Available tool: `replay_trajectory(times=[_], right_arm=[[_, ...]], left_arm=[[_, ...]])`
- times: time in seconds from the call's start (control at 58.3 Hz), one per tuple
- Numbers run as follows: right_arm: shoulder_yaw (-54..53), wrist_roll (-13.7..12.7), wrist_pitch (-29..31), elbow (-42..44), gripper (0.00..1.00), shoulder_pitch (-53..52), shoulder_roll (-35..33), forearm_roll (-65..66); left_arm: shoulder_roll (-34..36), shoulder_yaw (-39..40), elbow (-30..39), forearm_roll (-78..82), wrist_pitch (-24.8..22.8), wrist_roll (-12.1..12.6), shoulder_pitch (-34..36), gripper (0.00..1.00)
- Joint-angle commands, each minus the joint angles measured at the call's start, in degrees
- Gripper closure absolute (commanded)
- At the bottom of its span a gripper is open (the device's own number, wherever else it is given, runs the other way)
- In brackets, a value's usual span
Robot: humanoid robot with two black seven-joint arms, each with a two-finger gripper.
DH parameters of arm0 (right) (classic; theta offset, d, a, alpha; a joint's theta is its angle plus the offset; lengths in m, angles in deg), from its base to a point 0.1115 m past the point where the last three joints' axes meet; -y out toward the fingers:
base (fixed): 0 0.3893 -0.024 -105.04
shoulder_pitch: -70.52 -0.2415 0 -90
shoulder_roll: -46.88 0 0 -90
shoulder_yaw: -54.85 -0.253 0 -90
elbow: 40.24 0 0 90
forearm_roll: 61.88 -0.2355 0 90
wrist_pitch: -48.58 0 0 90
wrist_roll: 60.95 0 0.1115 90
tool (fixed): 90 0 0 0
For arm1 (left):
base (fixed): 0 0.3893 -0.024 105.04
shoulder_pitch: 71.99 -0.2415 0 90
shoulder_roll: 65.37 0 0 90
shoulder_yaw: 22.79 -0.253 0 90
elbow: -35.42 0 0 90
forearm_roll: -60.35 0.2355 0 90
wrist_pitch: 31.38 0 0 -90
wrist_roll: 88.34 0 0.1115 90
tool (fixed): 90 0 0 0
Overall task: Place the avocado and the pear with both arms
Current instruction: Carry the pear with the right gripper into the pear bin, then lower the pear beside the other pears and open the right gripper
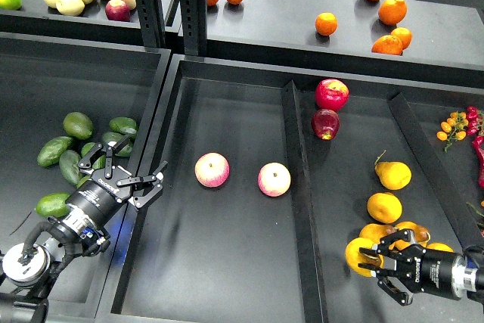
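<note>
Head view, right compartment: the right pincer [376, 261] is pinching the pear [360, 256], a squat yellow-orange fruit. The pear lies at the pincer's tip, toward the divider [304, 209], low over the dark surface [344, 187] and only overlapping the heap of other yellow pears [386, 207] in view. It hangs above the surface, not resting on it. The arm runs roughly level from the right edge, so the pear's free side faces left.

Left compartment: the left pincer [125, 168] is spread, fingers [94, 155] wide, holding nothing. It hovers over the right margin of the avocado pile. The avocado [78, 124], plump and mid-green, lies up and to the left of the pincer, near but apart, its long axis tilted a little from level. Darker, slimmer avocados [57, 150] lie between and below.

Judgement: the left arm is the nearer to the avocado; the right arm is well apart from it and already occupied. The pear's placing looks nearly finished, the avocado untouched.

Middle compartment: two pink apples [212, 169], uninvolved.
</note>
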Motion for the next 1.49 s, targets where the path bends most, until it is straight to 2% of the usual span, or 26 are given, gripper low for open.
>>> replay_trajectory(times=[0.0,0.36,0.806,1.064,1.475], right_arm=[[-0.2,0.0,0.0,1.9,0.77,0.6,0.0,2.4],[-1.1,0.0,0.0,6.5,0.76,1.3,2.7,4.1],[-1.3,0.0,0.0,7.8,0.72,1.4,3.9,4.9],[-1.2,0.0,0.0,7.6,0.59,1.4,3.4,4.9],[-1.2,0.0,0.0,6.1,0.25,0.6,2.4,4.4]], left_arm=[[0.0,-0.1,0.1,0.0,0.0,0.0,-0.3,0.01],[0.0,-0.1,0.1,0.0,0.0,0.0,-0.6,0.01],[0.0,-0.1,0.1,0.0,0.0,0.0,-0.7,0.01],[0.0,-0.2,0.1,0.0,0.0,0.0,-1.1,0.01],[0.0,-0.1,0.1,0.0,0.0,0.0,-1.1,0.01]])
